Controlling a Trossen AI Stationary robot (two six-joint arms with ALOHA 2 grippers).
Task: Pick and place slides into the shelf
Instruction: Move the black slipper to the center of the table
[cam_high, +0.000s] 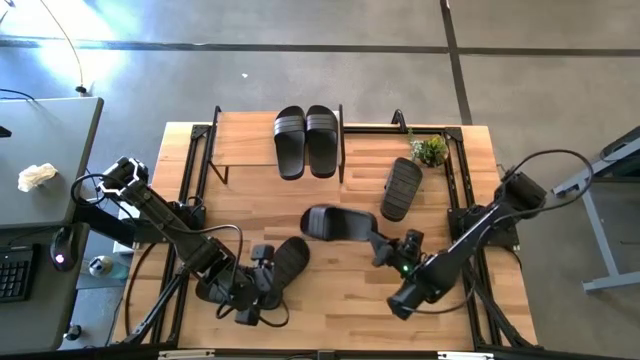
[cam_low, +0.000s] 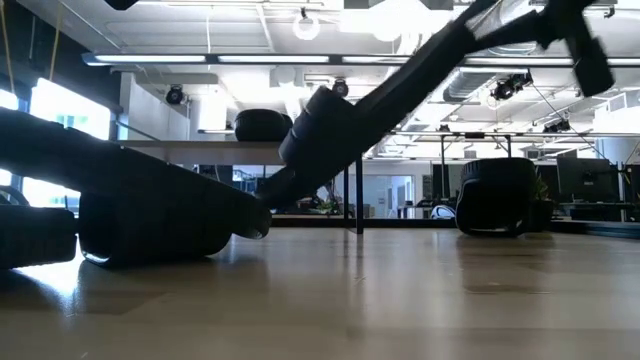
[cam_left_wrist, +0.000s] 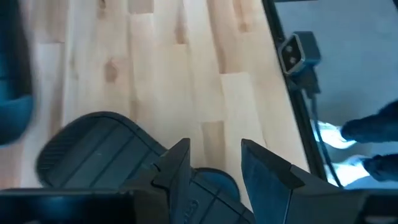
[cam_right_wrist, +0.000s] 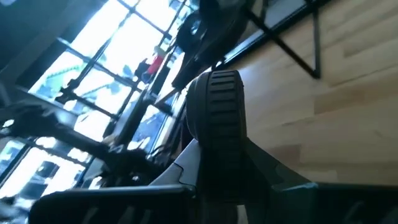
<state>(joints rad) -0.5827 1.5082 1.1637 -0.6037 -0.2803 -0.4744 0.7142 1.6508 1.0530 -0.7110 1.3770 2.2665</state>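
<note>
Two black slides (cam_high: 306, 140) lie side by side on the shelf's light wood top board (cam_high: 240, 145) at the table's far side. A third slide (cam_high: 402, 188) lies on the tabletop right of the shelf. My right gripper (cam_high: 385, 245) is shut on a fourth slide (cam_high: 338, 222) near the table's middle. My left gripper (cam_high: 262, 278) hangs part open over a fifth slide (cam_high: 288, 260) near the front edge. In the left wrist view that slide (cam_left_wrist: 93, 149) shows a ridged face. My right gripper pinches one end of its slide (cam_right_wrist: 219, 155) between its two fingers (cam_right_wrist: 273, 177), coming nearly level from the table's right. The slide lies footbed up in the hold, its ridged rim (cam_right_wrist: 221, 99) stretching away from the fingers toward the table's left. My left gripper hovers over the fifth slide (cam_left_wrist: 211, 183) with its two fingers (cam_left_wrist: 177, 168) apart, slanting down from the table's left. The slide reaches past the fingers toward the far right. In the low view it (cam_low: 150, 215) sits on the tabletop.
A small green plant (cam_high: 430, 150) stands at the far right corner beside the shelf's black frame (cam_high: 345, 150). Bare wood lies between the held slide and the front edge. A grey desk (cam_high: 45, 150) with a crumpled paper stands left of the table.
</note>
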